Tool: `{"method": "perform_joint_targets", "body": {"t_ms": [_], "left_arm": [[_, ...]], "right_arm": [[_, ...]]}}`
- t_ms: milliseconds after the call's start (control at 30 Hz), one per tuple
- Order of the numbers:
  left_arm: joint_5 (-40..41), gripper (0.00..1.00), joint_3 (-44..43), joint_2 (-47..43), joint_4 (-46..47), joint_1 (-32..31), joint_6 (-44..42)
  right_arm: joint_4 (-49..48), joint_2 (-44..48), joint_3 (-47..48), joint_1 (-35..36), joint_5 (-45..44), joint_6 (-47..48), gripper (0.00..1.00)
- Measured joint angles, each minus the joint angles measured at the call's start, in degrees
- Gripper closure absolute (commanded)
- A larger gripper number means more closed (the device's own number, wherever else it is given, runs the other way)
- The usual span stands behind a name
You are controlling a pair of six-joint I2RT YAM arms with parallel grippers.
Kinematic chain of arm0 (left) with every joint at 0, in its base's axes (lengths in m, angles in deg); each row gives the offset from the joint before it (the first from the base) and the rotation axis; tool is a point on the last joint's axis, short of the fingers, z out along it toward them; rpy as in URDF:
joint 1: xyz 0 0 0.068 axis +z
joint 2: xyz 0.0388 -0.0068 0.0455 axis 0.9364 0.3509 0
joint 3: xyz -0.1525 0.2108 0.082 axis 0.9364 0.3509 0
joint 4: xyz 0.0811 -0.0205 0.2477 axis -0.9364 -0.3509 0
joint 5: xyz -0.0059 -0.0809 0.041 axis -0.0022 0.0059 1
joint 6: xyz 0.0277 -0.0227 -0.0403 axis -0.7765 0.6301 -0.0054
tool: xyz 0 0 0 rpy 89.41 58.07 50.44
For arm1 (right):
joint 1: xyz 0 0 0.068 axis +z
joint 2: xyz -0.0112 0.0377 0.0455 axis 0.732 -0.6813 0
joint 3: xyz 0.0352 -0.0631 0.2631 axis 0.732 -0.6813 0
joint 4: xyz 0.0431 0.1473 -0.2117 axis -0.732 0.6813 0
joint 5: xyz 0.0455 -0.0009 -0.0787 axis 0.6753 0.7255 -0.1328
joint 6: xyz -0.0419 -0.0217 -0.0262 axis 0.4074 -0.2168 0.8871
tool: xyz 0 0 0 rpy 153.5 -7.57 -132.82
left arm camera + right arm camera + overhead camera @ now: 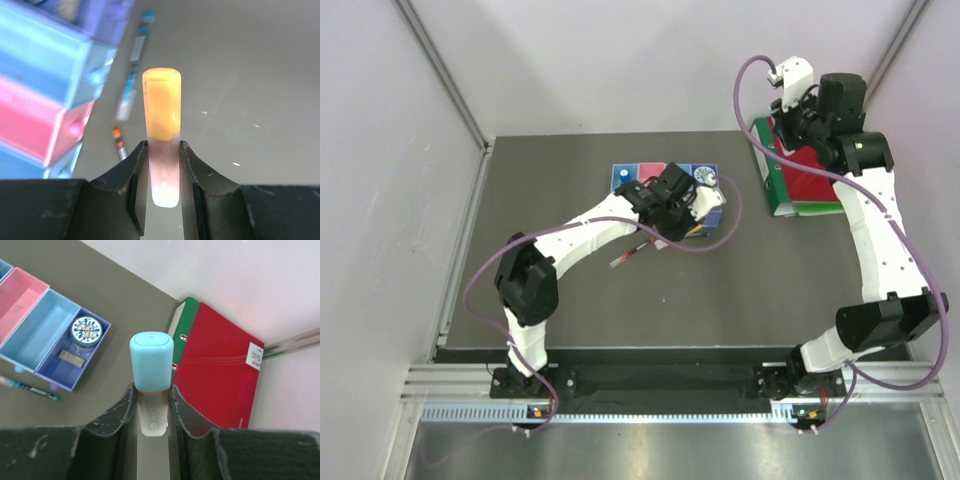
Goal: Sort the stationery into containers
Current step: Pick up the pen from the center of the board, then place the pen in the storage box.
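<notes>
My left gripper (162, 150) is shut on the pink-orange bar (162, 107), which sticks out past the fingertips above the table, next to the containers (37, 122). My right gripper (151, 390) is shut on the light blue bar (151, 362), held high off the table. In the right wrist view the purple bin (95, 360) holds the round blue jar (86, 331) and a pale tag (71, 358). The pink bin (20, 292) and the light blue bin (42, 330) beside it show bare floors. A thin blue pen (30, 388) lies in front of the bins. A small red and dark pen (119, 142) lies on the table.
The red binder (220, 370) lies on the green binder (180, 320) at the back right of the table (570, 300), and the right arm (880, 240) reaches up over them. The left arm (590, 225) stretches across to the containers (648, 170). White walls close in the sides.
</notes>
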Motion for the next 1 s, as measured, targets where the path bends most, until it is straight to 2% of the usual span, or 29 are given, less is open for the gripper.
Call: {"method": "perform_joint_targets", "body": {"t_ms": [167, 400, 533, 767, 1000], "left_arm": [[2.6, 1.00, -5.3, 0.9, -0.8, 5.2, 7.0], [4.8, 1.00, -15.1, 6.1, 0.3, 12.0, 15.8], [6.7, 1.00, -20.0, 11.5, 1.4, 13.7, 19.5], [9.0, 1.00, -23.1, 20.6, 1.7, 15.3, 23.4], [10.2, 1.00, -27.4, 24.6, 2.0, 17.4, 24.1]], "right_arm": [[-2.6, 2.8, -4.9, 0.0, -3.5, -1.1, 0.90], [-4.3, 3.2, -5.9, 0.0, -5.1, -2.0, 0.90], [-4.7, 3.4, -6.2, 0.0, -5.4, -2.3, 0.90], [-5.0, 3.8, -8.3, 0.0, -5.1, -3.7, 0.91], [-4.8, 4.3, -9.7, 0.0, -4.6, -4.3, 0.91]]}}
